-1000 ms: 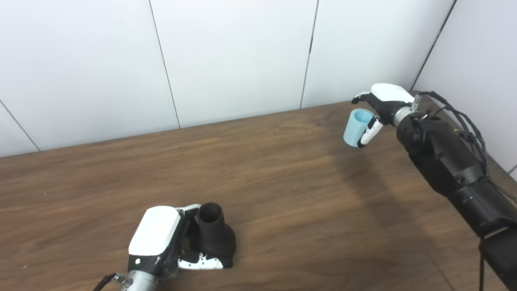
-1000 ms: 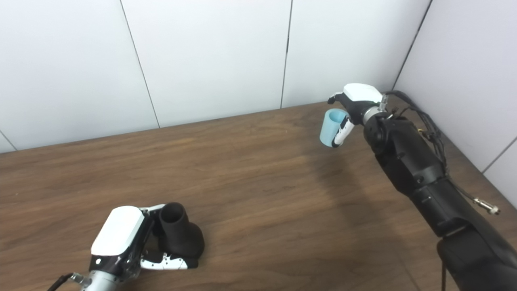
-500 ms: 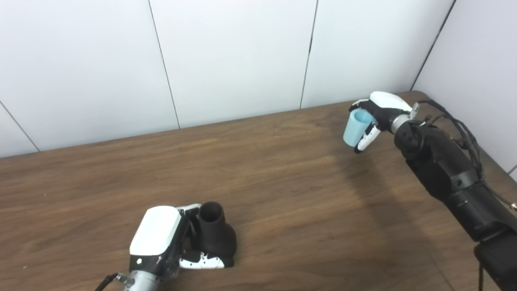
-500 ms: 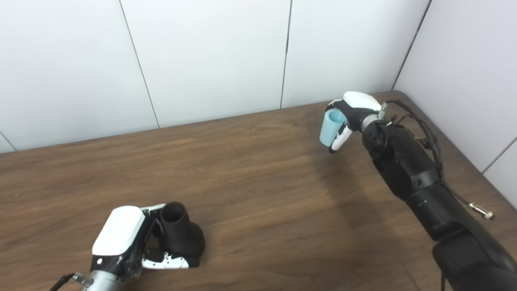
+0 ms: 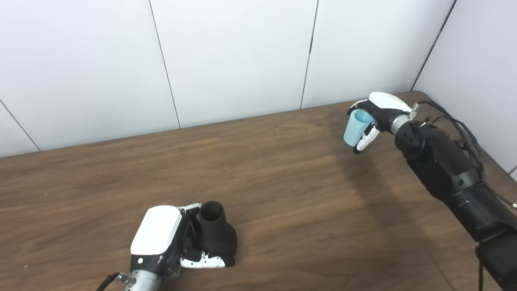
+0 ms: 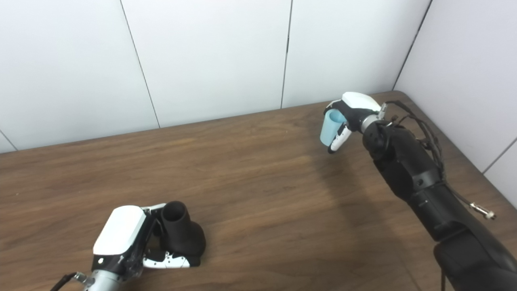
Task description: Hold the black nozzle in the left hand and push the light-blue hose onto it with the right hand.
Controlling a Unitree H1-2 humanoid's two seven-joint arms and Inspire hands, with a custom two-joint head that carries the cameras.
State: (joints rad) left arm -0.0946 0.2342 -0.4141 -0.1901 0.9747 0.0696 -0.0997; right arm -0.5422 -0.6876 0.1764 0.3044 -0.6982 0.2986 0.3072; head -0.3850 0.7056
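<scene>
I am at a big brown wooden table point(image 5: 282, 194), and white wall panels point(image 5: 234, 56) stand behind its far edge and along its right edge. My right arm point(image 5: 448, 173) is long and black, with thin black wires point(image 5: 464, 129) running beside it, and it reaches up along the right edge of the table toward the far right corner. My right hand point(image 5: 377, 117) is low over the table near that corner, and its fingers are closing around the light-blue hose point(image 5: 355, 128). The hose is a short, fat tube, a bit like a small cup. It stands upright, its open end faces up, and it rests on the table. One white fingertip point(image 5: 363, 141) sticks out beside the hose. My left hand point(image 5: 161, 242) is down by the near edge of the table, toward the left. It has a white back and it is curled around the black nozzle point(image 5: 216, 234). My white and black fingers point(image 5: 202, 262) press on the low front side of the nozzle. The nozzle stands with its wide bottom on the table, and its narrow round mouth points up and a little away from me. The hose and the nozzle are well apart, with a lot of bare table between them.
</scene>
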